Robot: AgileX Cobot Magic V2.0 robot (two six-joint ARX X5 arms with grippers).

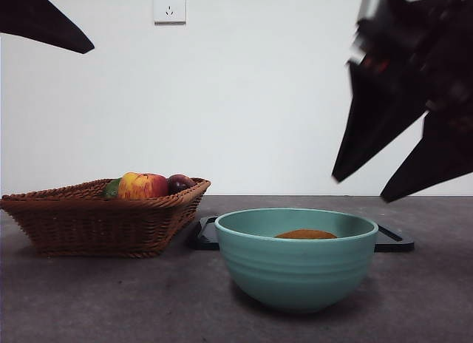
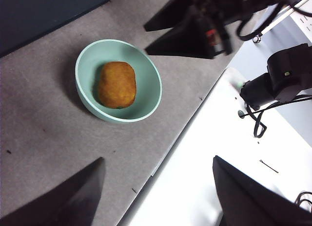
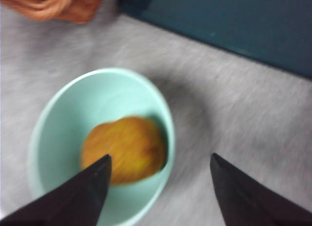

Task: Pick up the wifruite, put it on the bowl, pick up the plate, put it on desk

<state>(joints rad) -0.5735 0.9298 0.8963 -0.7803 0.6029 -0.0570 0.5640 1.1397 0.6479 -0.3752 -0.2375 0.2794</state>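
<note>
My right gripper (image 1: 362, 186) hangs in the air above and just to the side of the bowl (image 1: 296, 259), jaws spread wide and nothing between them. In its own wrist view the picture is smeared, so I can't say exactly how high over the rim it sits, but the bowl lies off to the left, only its right part between the jaw tips. The wifruite (image 2: 117, 84) lies inside the bowl on the bottom, brown skin up, apart from both my grippers; from the front only its top shows over the rim. The bowl stands on the desk (image 1: 89, 299), near the front edge. Just behind the bowl a flat dark tray (image 1: 393, 239) lies on the desk. Beside that, further back, the wicker basket (image 1: 96, 221) holds a red-yellow apple (image 1: 143, 185) and a dark purple fruit (image 1: 179, 183). My left gripper (image 2: 158, 187) waits off the desk's edge, jaws apart and empty too. On the wall behind, a white socket (image 1: 169, 5).
</note>
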